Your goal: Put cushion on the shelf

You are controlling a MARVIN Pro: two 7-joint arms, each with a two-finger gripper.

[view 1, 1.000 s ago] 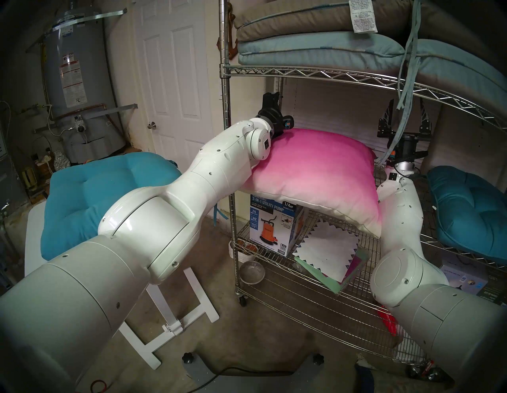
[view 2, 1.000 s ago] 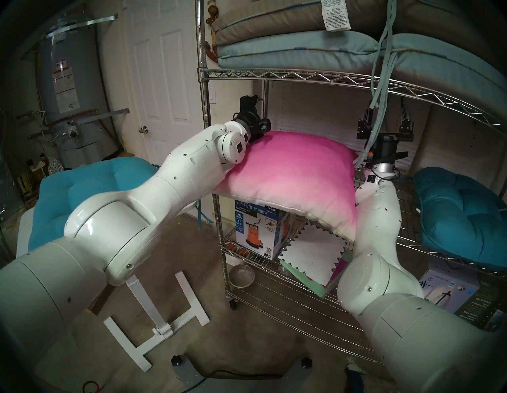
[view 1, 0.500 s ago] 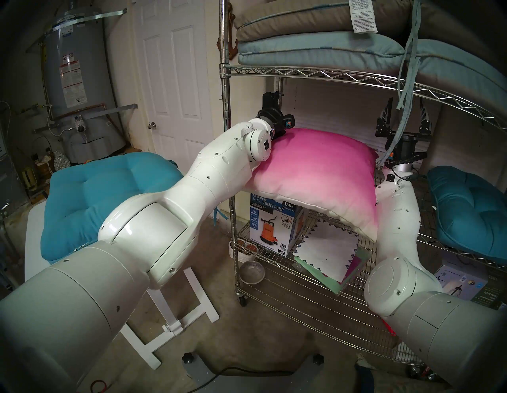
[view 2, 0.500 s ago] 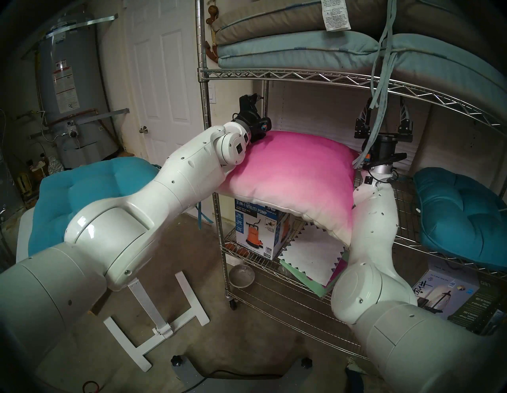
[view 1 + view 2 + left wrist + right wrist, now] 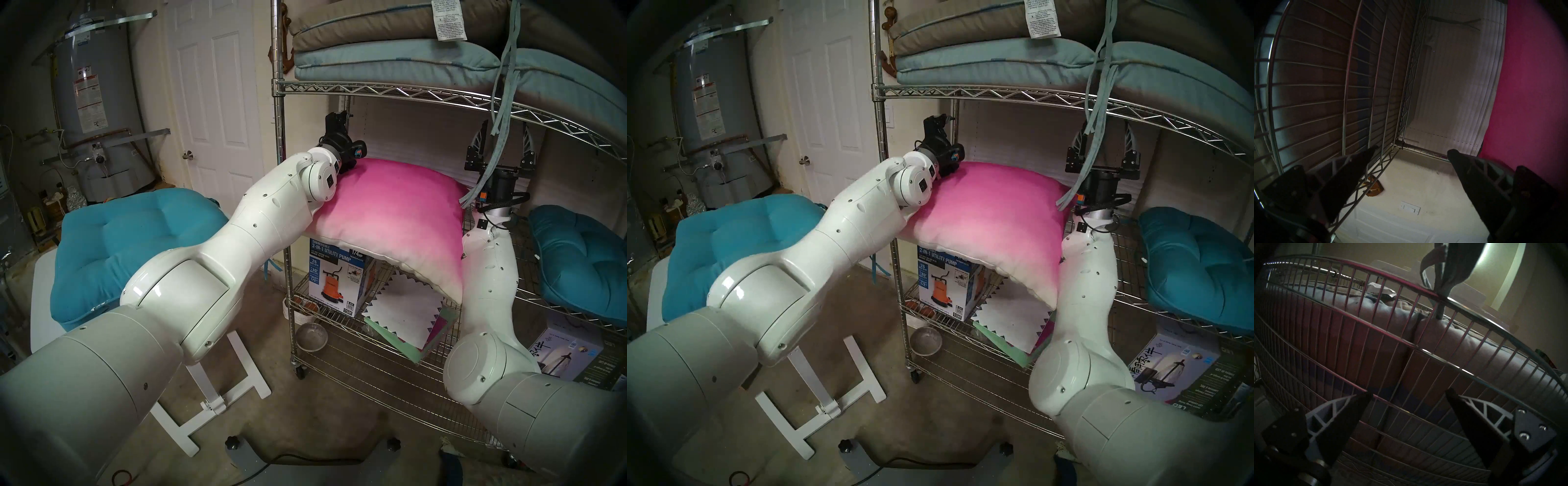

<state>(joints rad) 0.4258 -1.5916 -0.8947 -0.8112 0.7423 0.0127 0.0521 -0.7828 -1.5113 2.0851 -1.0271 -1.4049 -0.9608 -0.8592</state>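
The cushion point(image 5: 390, 217) point(image 5: 990, 217), with its pink-to-white face up, is pressed between my two forearms at the middle tier of the chrome wire shelf point(image 5: 373, 90) point(image 5: 966, 92). Its near right corner sags over the tier's front edge. My left gripper point(image 5: 336, 120) point(image 5: 934, 124) point(image 5: 1412, 152) points up past the cushion's far left corner, open and empty; the cushion point(image 5: 1534, 84) fills that view's right side. My right gripper point(image 5: 504, 135) point(image 5: 1103, 137) point(image 5: 1408, 394) stands open and empty beyond the cushion's right edge, just under the upper tier's wire grid point(image 5: 1373, 344).
Pale-blue and taupe pads point(image 5: 390, 61) fill the upper tier; their ties point(image 5: 502, 101) hang in front of my right gripper. One teal cushion point(image 5: 583, 264) lies on the shelf to the right, another point(image 5: 129, 244) on the white table. A pump box point(image 5: 336, 281) stands below.
My left gripper has shifted slightly right and my right arm has drawn back a little, and the cushion's near right corner moved left and down. My right elbow swung left. Both grippers stayed open.
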